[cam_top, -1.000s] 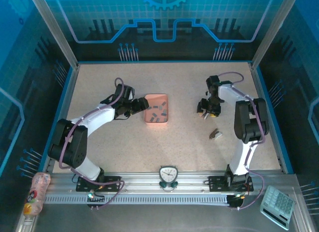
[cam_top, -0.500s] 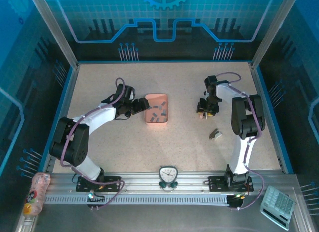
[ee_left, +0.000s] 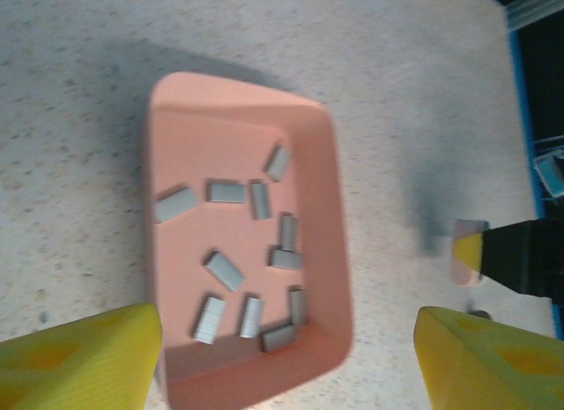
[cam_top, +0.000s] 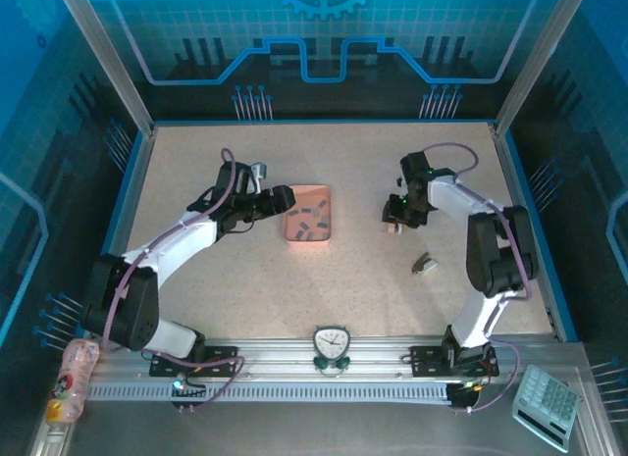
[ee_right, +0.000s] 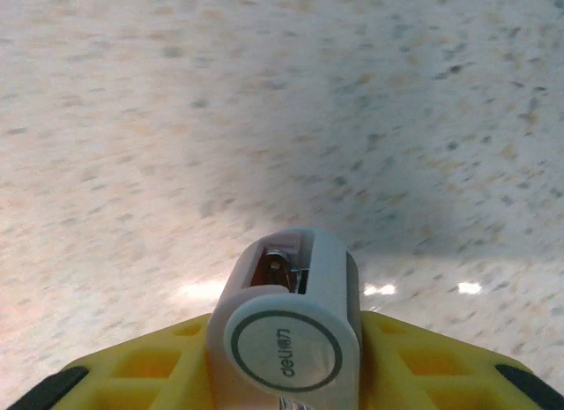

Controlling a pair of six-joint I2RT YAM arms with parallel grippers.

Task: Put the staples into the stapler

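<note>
A salmon-pink tray lies left of the table's middle with several dark grey staples loose inside it. My left gripper hovers open over the tray's near end, with nothing between its yellow fingers. The white stapler sits end-on between the yellow fingers of my right gripper, which is shut on it just above the table, right of the tray. The left wrist view also catches the stapler beyond the tray.
A small grey-brown object lies on the table near the right arm. A small clock stands on the front rail, a calculator at the front right, a bottle at the front left. Walls enclose the table.
The right gripper's jaws have closed in on the stapler and shifted slightly left. The left arm has raised its open gripper a little.
</note>
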